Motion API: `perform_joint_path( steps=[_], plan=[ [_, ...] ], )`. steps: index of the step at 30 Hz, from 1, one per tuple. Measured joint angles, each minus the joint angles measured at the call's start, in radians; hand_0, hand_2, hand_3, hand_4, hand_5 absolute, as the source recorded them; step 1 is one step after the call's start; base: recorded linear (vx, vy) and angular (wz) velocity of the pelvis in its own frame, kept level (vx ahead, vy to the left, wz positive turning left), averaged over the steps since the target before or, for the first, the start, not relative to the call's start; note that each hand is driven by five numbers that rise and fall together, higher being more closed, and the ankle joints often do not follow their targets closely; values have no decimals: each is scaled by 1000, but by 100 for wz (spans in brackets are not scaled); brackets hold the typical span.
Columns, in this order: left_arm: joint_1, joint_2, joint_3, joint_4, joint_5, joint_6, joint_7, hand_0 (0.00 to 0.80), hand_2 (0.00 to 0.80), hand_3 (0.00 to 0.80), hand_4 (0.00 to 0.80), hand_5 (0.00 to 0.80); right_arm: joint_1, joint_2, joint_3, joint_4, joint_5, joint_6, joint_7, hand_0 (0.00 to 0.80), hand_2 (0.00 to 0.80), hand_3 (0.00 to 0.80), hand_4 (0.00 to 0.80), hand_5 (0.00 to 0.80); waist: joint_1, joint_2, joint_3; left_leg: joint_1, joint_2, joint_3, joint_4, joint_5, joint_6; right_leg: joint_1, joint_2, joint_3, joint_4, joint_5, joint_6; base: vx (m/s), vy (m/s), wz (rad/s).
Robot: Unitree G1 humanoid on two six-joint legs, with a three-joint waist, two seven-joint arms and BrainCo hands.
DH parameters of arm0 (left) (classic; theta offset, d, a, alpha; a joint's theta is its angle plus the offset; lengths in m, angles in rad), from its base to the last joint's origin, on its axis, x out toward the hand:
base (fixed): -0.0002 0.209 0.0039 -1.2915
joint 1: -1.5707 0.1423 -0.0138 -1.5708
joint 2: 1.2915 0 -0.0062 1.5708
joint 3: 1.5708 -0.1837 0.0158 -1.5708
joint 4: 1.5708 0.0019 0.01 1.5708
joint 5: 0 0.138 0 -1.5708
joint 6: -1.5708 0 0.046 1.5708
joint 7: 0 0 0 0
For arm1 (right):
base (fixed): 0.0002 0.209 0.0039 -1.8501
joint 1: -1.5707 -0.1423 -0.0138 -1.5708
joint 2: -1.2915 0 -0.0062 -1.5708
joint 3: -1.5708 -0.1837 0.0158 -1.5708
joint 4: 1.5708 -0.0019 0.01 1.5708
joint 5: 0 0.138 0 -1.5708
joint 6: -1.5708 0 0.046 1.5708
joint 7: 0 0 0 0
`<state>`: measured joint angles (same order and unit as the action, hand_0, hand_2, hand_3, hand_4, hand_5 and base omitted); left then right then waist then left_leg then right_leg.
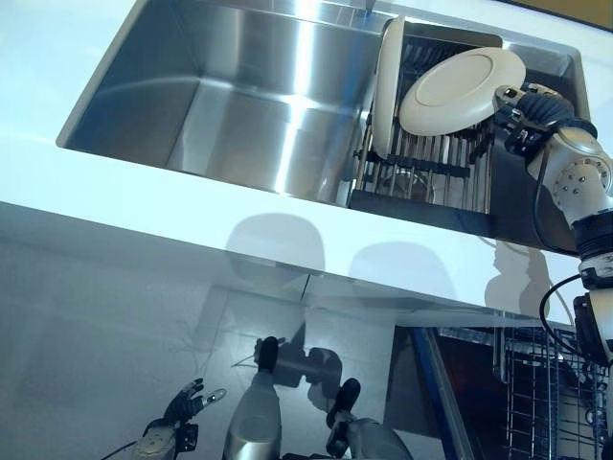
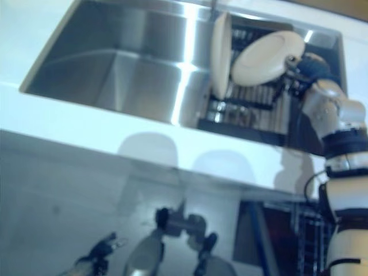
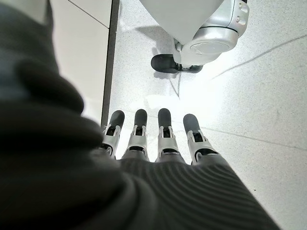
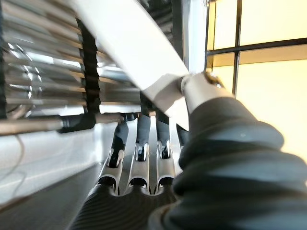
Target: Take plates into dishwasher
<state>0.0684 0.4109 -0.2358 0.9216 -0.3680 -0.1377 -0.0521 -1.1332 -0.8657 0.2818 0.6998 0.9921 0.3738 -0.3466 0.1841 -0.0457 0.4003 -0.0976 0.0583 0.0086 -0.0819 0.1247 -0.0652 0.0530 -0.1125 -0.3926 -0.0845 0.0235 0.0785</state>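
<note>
A round white plate (image 1: pixel 460 91) hangs tilted over the dish rack (image 1: pixel 421 168) in the right part of the sink. My right hand (image 1: pixel 527 113) grips its right rim; in the right wrist view the thumb (image 4: pixel 201 86) presses on the plate's edge (image 4: pixel 129 43) and the fingers (image 4: pixel 141 143) lie beneath it. A second white plate (image 1: pixel 386 86) stands upright on its edge at the rack's left end. My left hand (image 1: pixel 182 407) hangs low beside the body above the floor, fingers straight and holding nothing.
The steel sink basin (image 1: pixel 239 96) lies left of the rack. A white counter (image 1: pixel 144 211) runs along the front. Below it at the lower right, a pulled-out wire dishwasher basket (image 1: pixel 541 383) shows.
</note>
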Motion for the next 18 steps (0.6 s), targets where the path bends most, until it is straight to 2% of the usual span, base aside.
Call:
perform_joint_path(
  steps=[13,18],
  plan=[
    [1,0,0,-1,1,-4,-20,0,0,0,0,0,-63,-22,1,26,-102,-20,0,800,800,800,800,800,1,0,0,19,0,-3,2,3,0,20,0,0,0,0,0,0,-2,0],
    [1,0,0,-1,2,-2,-23,0,0,0,0,0,-63,-59,1,26,-116,-20,11,800,800,800,800,800,1,0,-1,30,0,-2,0,3,0,31,0,0,0,0,0,0,0,0]
  ],
)
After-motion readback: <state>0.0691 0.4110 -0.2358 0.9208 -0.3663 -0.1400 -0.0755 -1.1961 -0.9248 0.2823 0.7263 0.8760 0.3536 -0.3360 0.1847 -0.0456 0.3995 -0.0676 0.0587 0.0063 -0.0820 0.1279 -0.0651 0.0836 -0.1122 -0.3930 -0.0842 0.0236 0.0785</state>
